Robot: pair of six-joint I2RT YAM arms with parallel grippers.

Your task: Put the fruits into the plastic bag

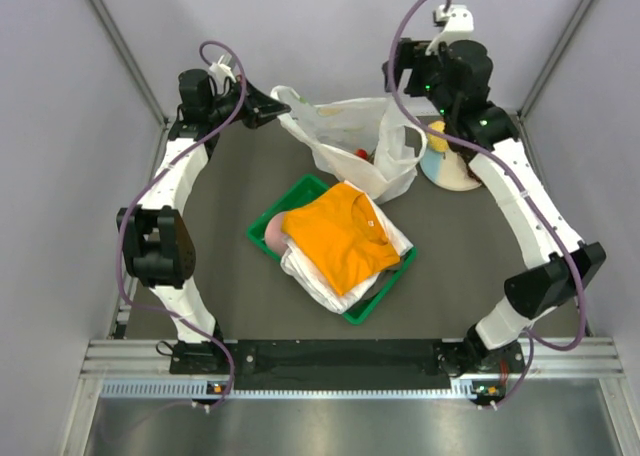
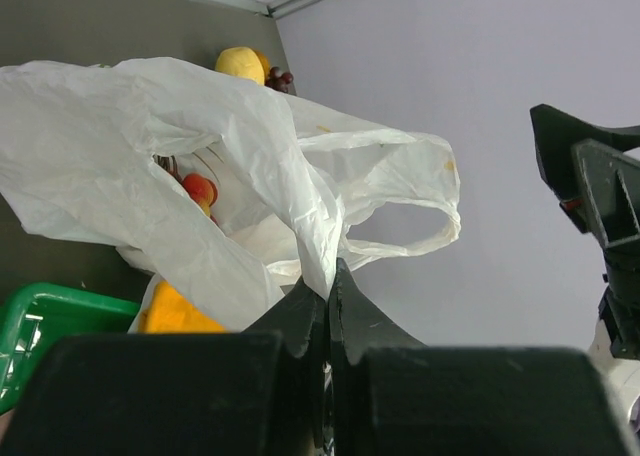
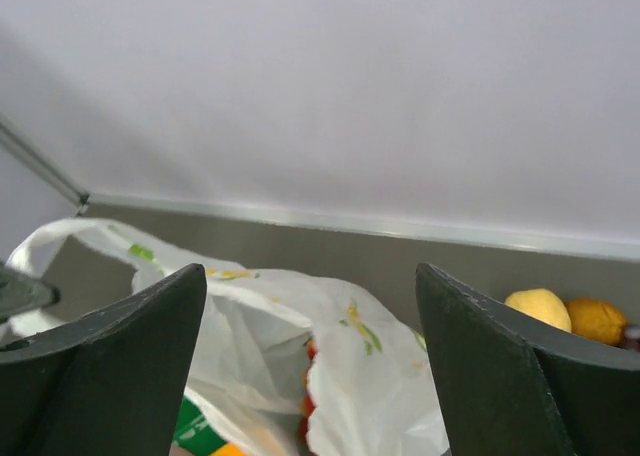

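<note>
White crinkly plastic bag (image 1: 350, 136) is lying at the far side of the dark table (image 1: 230, 176), just behind the green tray (image 1: 372, 304) that is carrying folded clothes (image 1: 335, 234). The left gripper (image 2: 328, 281) is pinching the bag's edge near one loop handle, its jaws pressed together on the thin film and lifting the mouth of the bag. The right gripper (image 3: 310, 276) is hovering above the bag with its jaws standing wide apart. Inside the bag a red strawberry-like piece (image 2: 198, 188) is showing, perhaps more than one, as the folds are hiding the rest. A yellow pear-like fruit (image 3: 538, 308), a small orange (image 3: 597, 319) and dark grapes (image 2: 281, 76) are sitting outside the bag, on the pale plate (image 1: 462, 179) to its right.
</note>
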